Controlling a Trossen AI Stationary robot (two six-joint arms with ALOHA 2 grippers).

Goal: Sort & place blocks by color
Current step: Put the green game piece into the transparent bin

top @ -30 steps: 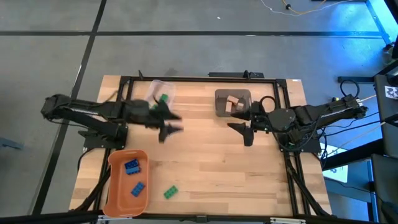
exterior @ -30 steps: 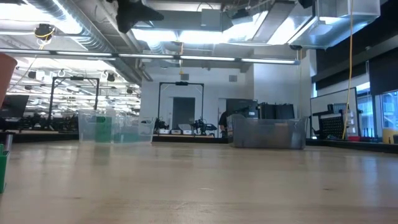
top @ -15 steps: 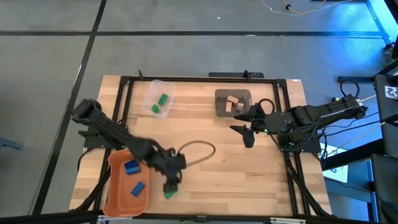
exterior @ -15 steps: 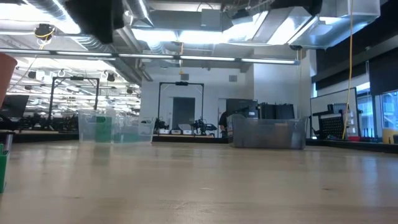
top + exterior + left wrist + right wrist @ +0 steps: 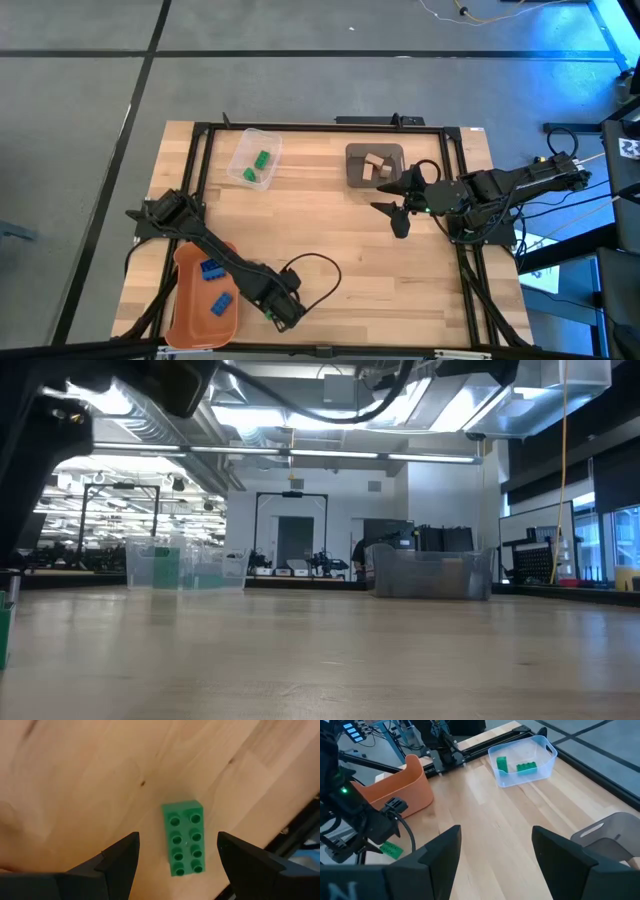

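Observation:
A green studded block (image 5: 183,837) lies flat on the wood, studs up, close to the table's near edge. My left gripper (image 5: 177,842) hangs over it, open, with a finger on either side and no contact. In the high view the left gripper (image 5: 284,310) covers that block. The right wrist view shows the same green block (image 5: 391,850) beside the left arm. My right gripper (image 5: 399,217) waits open above the table's right half, in front of the grey bin. Two more green blocks (image 5: 254,166) lie in the clear bin, blue blocks (image 5: 215,285) in the orange bin, and tan blocks (image 5: 375,166) in the grey bin.
The orange bin (image 5: 190,318) stands just left of my left gripper, at the near left corner. The clear bin (image 5: 268,140) and the grey bin (image 5: 352,152) stand along the far edge. The table's black frame (image 5: 300,827) runs close by the green block. Bare wood fills the middle.
My left arm has swung from beside the clear bin at the far edge across to the near edge. It has come down over the lone green block beside the orange bin, fingers apart. The blocks and bins have stayed where they were.

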